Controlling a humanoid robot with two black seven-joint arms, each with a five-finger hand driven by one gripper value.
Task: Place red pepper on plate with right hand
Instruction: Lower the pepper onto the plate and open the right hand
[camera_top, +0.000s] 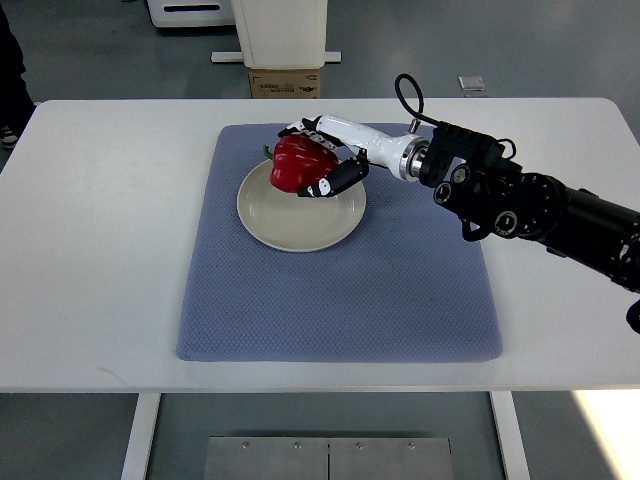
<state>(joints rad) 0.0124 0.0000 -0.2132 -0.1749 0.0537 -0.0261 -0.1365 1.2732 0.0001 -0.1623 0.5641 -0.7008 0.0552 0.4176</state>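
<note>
my right hand (322, 160) reaches in from the right edge of the picture, the dark arm (530, 208) crossing over the white table (110, 200) and the white wrist section leading to the fingers. my fingers (340, 178) are curled around the red pepper (296, 163), wrapped over it from the far side and the right side, so the pepper is gripped in my hand. one dark fingertip sits low on the pepper's right, just over the plate's surface, and other fingers show along the pepper's top edge.

the red pepper is over the far part of the cream plate (290, 225), near its upper rim, with its green stem (268, 152) poking out to the left past the rim. i cannot tell whether the pepper's underside is touching the plate or held just above it; its shadow falls close beneath it on the plate.

the plate lies on the blue mat (340, 300), in the mat's far left part, and the mat is spread flat across the middle of the table. the near part of the plate is bare.

beyond the far edge of the table stands a white bin (280, 30) with a cardboard box (285, 82) at its foot. my left hand does not show in this view
</note>
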